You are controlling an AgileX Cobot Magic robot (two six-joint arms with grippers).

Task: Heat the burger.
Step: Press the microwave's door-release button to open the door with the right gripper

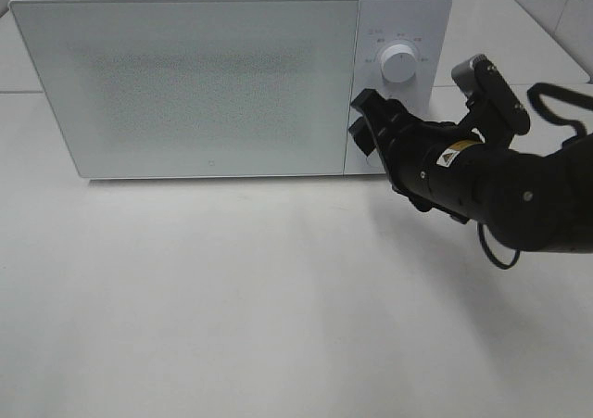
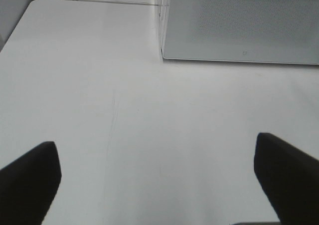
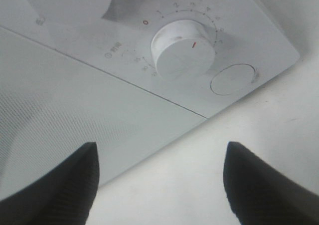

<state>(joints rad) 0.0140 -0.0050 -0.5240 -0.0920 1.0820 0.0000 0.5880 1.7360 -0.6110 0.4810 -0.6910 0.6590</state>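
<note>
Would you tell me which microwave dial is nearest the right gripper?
The lower dial, marked with a red line, beside the round button; the upper dial sits farther from the right gripper.

White table (image 1: 232, 297), a closed white microwave (image 1: 185, 75) at its rear.

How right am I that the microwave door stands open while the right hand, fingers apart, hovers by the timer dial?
Not quite: the microwave door is shut, as the exterior high view shows. The right hand does hover by the timer dial, fingers apart.
</note>
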